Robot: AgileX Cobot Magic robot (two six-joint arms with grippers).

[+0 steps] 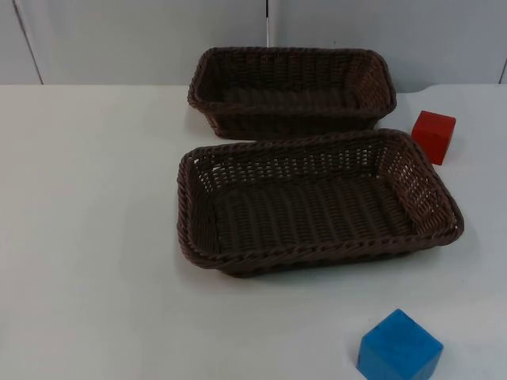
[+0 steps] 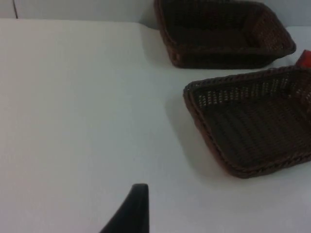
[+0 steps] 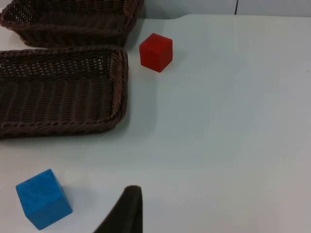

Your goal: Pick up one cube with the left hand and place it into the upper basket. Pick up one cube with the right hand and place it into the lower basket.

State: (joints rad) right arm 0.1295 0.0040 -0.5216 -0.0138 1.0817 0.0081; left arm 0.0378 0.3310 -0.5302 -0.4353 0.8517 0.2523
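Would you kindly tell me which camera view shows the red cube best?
The right wrist view: the red cube shows whole. The top view has it whole beside the baskets; the left wrist view catches a sliver.

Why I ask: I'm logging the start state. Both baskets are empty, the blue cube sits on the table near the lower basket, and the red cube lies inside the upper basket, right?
Not quite: the red cube stands on the table, beside the upper basket, not inside it, as the top view shows. Both baskets are empty, and the blue cube sits on the table near the lower basket.
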